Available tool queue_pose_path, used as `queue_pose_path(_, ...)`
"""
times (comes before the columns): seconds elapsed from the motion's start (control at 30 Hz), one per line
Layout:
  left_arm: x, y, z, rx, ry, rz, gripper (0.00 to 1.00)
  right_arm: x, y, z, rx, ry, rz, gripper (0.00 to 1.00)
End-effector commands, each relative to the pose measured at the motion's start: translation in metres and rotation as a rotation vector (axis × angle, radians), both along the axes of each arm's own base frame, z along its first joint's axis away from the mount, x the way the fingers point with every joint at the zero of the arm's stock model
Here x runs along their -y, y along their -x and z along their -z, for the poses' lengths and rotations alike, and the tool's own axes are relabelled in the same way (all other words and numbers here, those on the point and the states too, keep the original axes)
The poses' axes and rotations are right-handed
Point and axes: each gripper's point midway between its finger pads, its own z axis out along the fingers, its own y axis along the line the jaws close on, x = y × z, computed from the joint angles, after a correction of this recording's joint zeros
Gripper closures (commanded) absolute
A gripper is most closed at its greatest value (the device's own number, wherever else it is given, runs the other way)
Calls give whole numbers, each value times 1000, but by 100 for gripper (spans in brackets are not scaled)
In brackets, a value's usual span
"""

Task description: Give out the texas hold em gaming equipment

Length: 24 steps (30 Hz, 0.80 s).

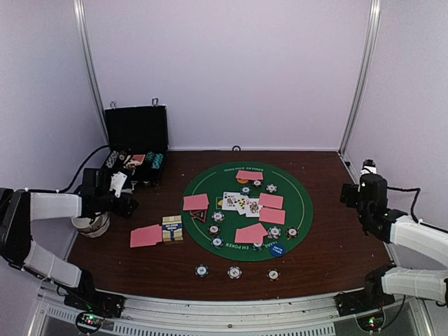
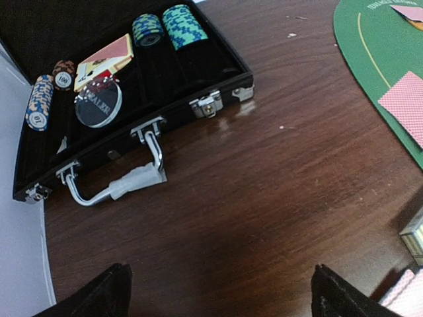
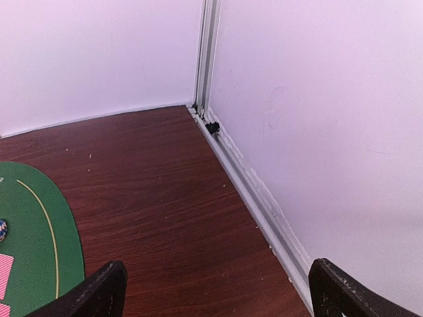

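Pink-backed cards point(image 1: 196, 202) and face-up cards point(image 1: 238, 203) lie on the round green mat point(image 1: 301, 210) among striped chips point(image 1: 218, 216), an orange disc point(image 1: 242, 180), a blue disc point(image 1: 278, 249) and a red-black triangle marker point(image 1: 199, 215). Three chips point(image 1: 234, 272) sit on the wood in front of the mat. A further pink card point(image 1: 145, 236) lies left of it. My left gripper point(image 1: 129, 205) point(image 2: 221, 290) hangs open over bare wood near the black case point(image 2: 218, 86), which holds chip stacks point(image 2: 185, 26). My right gripper point(image 1: 357, 193) point(image 3: 218, 290) is open and holds nothing, by the right wall.
A card box point(image 1: 172, 228) stands beside the loose pink card. A white bowl point(image 1: 91, 225) sits under my left arm. The case lid stands upright at the back left. A metal rail point(image 3: 251, 185) runs along the right wall's foot.
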Motion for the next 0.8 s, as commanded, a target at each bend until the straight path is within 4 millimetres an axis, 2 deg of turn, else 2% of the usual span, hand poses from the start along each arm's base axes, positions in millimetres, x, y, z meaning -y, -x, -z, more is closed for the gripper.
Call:
queue_pose_path(0.0, -8, -29, -17, 222, 100, -85, 2, 17, 5, -39, 283, 51, 77, 0)
queue_pose_path(0.13, -15, -36, -16, 282, 118, -130, 2, 18, -2, -23, 247, 53, 76, 0)
queue_pose_path(0.2, -12, -35, -13, 307, 127, -115, 2, 16, -8, -14, 244, 73, 54, 1)
queue_pose_path(0.3, -19, -34, -8, 307, 137, -146, 2, 15, -19, 0, 236, 72, 44, 1)
queue_pose_path(0.4, -17, -24, -11, 398, 156, -124, 3, 10, -34, 7, 228, 120, 14, 1)
queue_pose_path(0.47, -18, -21, -6, 380, 152, -129, 2, 3, -45, 13, 202, 139, -32, 1)
queue_pose_path(0.57, -26, -27, -6, 371, 148, -185, 2, 3, -57, 26, 186, 130, -61, 1)
queue_pose_path(0.63, -27, -28, -7, 377, 148, -188, 2, -1, -67, 43, 151, 125, -103, 1)
queue_pose_path(0.67, -28, -28, -8, 380, 146, -194, 2, -2, -72, 41, 163, 136, -109, 1)
queue_pose_path(0.7, -30, -27, -6, 369, 143, -207, 2, -1, -75, 38, 164, 126, -109, 1)
queue_pose_path(0.77, -35, -30, -6, 373, 139, -238, 2, 9, -79, 47, 114, 72, -99, 1)
